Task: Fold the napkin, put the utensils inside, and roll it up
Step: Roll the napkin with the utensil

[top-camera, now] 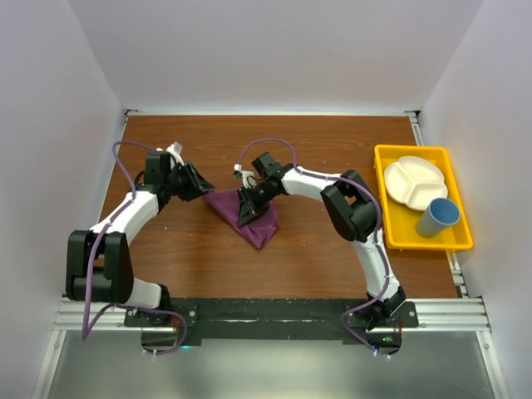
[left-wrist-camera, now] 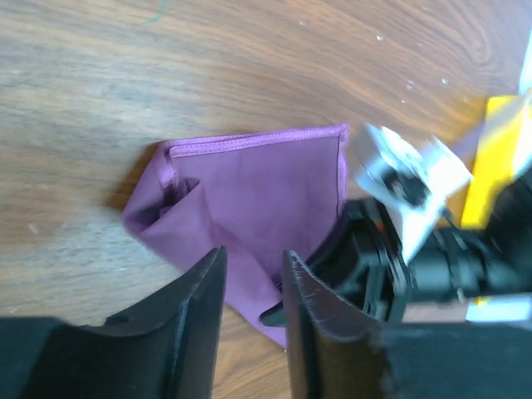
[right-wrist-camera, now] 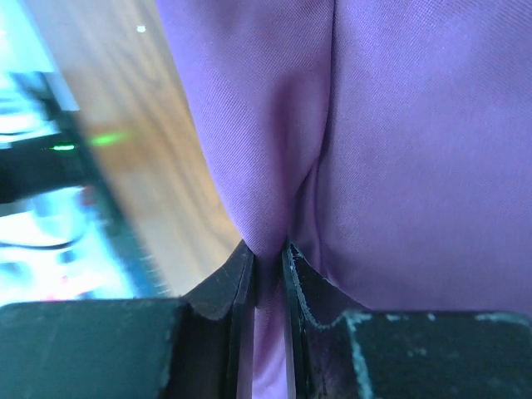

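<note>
Centrally, we saw the right gripper (right-wrist-camera: 266,264) clamped on a napkin (top-camera: 261,224) fold; the left gripper (left-wrist-camera: 253,287), jaws apart, lay by its upper-left corner in the top view.

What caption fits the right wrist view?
Right end effector pinching a fold of the purple napkin.

Matt woven cloth napkin (top-camera: 249,214), grained wood table (top-camera: 316,249)

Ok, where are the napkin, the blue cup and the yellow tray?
napkin (top-camera: 262,231): top external view, its lower part.
blue cup (top-camera: 434,221): top external view, its side wall.
yellow tray (top-camera: 403,226): top external view, its bare floor.
</note>
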Controlling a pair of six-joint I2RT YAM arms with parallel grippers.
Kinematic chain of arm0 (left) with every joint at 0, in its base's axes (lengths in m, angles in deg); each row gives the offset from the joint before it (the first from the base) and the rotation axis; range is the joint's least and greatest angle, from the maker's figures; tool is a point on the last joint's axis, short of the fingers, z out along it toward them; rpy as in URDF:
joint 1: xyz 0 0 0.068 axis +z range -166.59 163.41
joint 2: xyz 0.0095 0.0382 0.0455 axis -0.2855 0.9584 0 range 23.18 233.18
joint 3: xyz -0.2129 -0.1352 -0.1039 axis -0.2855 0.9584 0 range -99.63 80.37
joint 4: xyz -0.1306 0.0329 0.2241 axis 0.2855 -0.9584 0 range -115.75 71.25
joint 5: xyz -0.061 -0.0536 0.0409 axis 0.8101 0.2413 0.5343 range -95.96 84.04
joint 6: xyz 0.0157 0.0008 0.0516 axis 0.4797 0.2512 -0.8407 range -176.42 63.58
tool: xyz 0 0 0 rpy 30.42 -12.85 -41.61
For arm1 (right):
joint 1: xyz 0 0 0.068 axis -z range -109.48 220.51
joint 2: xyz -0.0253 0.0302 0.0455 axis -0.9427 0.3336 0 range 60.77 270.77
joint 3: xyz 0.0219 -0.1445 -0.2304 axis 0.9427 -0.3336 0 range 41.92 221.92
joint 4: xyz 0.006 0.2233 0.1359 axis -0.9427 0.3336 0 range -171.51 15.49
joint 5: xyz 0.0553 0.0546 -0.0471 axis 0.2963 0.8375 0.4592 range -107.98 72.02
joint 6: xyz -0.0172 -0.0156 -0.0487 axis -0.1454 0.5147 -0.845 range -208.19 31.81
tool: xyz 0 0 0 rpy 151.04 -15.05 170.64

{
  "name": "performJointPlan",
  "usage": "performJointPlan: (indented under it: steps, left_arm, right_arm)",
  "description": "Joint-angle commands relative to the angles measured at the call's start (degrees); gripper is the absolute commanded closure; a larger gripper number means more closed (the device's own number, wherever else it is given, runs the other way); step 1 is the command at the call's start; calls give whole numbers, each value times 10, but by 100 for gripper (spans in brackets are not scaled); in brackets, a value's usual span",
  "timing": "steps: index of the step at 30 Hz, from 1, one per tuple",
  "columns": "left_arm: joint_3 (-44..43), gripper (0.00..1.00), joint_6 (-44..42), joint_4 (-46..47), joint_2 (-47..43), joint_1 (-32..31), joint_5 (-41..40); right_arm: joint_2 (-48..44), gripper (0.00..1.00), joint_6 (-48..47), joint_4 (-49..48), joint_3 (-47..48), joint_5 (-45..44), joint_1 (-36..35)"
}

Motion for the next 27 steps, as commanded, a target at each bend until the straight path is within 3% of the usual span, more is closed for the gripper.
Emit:
performJointPlan:
  steps: [1,4,9,15,22,26,27]
  left_arm:
    - [46,69,24,73,-12,-11,68]
    - [77,73,61,161,1,-22,108]
    - [80,79,91,248,46,-42,127]
    - [95,83,112,312,95,-43,141]
    - [92,90,84,321,176,-43,121]
    - [80,94,60,287,212,-42,81]
    - [74,95,52,279,223,-42,75]
  right_arm:
    - [32,100,126,-41,-22,165,14]
    - [55,100,172,-59,-24,201,28]
    - [64,100,271,-171,-67,231,55]
    - [77,100,205,-109,-54,200,62]
    - [85,100,130,-21,-31,158,62]
    - [72,90,55,48,-13,111,60]
    - [62,84,38,67,2,100,58]
